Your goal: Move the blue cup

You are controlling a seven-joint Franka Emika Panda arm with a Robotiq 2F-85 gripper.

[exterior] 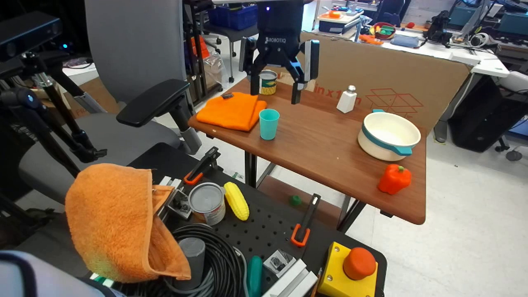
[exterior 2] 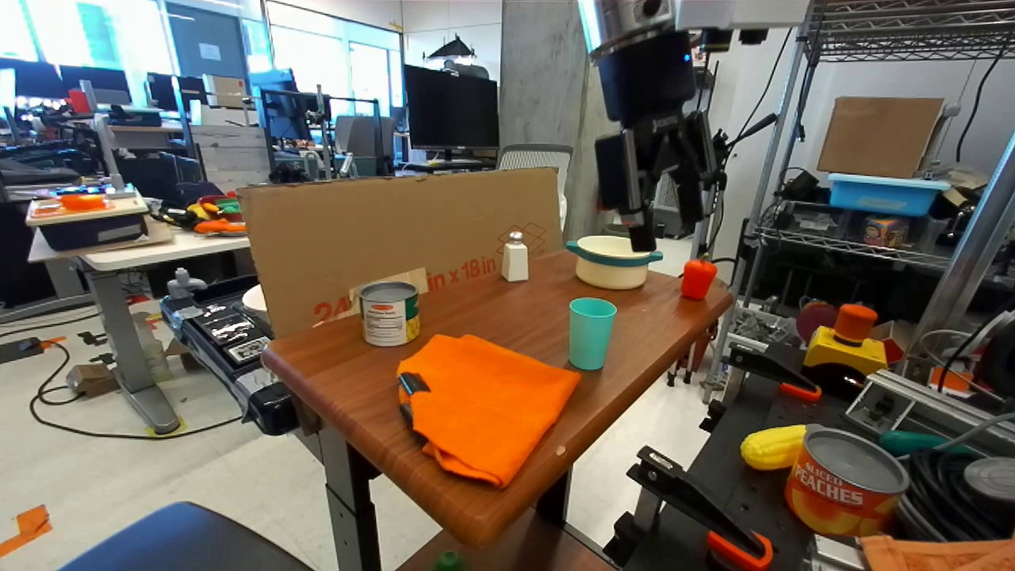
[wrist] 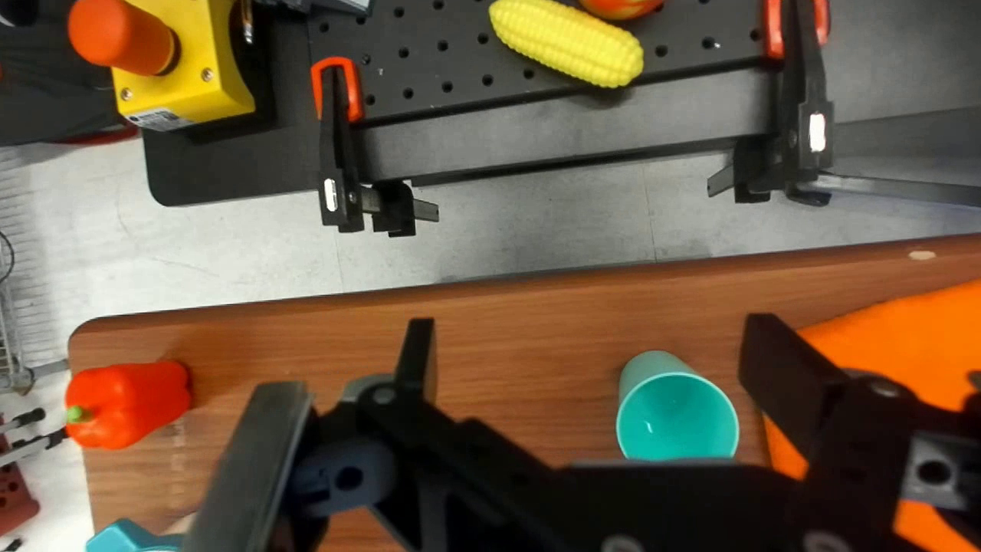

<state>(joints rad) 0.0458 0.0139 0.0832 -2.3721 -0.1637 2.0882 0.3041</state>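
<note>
The blue cup (exterior: 269, 124) is small, teal and plain. It stands upright on the brown table beside the orange cloth, and it also shows in an exterior view (exterior 2: 591, 334) and in the wrist view (wrist: 674, 414), where I look down into its mouth. My gripper (exterior: 275, 94) is open and holds nothing. It hangs above the table, pointing down, higher than the cup, and also shows in an exterior view (exterior 2: 666, 226). In the wrist view my fingers (wrist: 590, 345) frame the cup, which lies nearer the right finger. The gripper body hides part of the cup's rim there.
A folded orange cloth (exterior 2: 492, 396) lies beside the cup. A can (exterior 2: 389, 314), a white bottle (exterior: 347, 100), a white bowl with teal rim (exterior: 390, 134) and a red pepper (exterior: 394, 179) stand on the table (exterior: 313, 142). A cardboard sheet (exterior: 396, 78) stands behind.
</note>
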